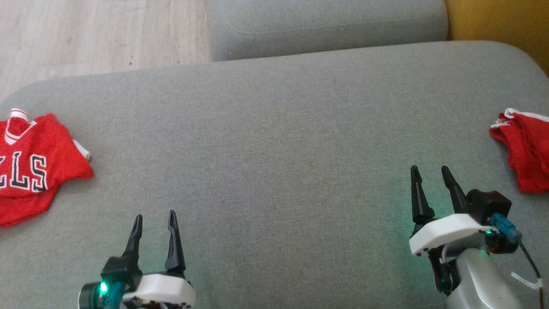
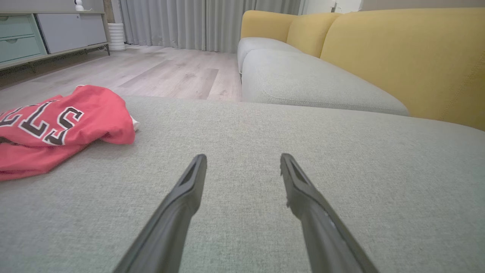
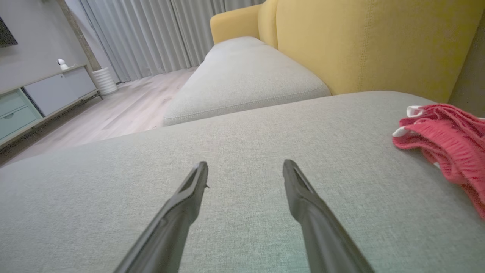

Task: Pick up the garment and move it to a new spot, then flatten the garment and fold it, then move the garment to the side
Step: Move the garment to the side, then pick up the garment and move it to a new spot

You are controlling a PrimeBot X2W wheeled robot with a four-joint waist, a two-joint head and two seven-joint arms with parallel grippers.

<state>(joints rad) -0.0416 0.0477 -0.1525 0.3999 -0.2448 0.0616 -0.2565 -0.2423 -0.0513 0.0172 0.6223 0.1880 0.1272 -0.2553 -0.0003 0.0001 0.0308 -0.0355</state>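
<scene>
Cushion (image 1: 274, 128) holds a red jersey (image 1: 30, 167) at left and red shorts (image 1: 525, 150) at right; left hand (image 1: 155, 214) and right hand (image 1: 429, 168) hover between them, both wide and empty.

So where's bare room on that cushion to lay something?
The grey cushion is bare across its middle, between the red jersey at its left edge and the red garment at its right. The left gripper and right gripper occupy the near side.

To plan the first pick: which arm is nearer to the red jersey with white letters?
Left. The left arm sits just right of the jersey, its open jaws not touching it; the right arm is far across the cushion.
</scene>
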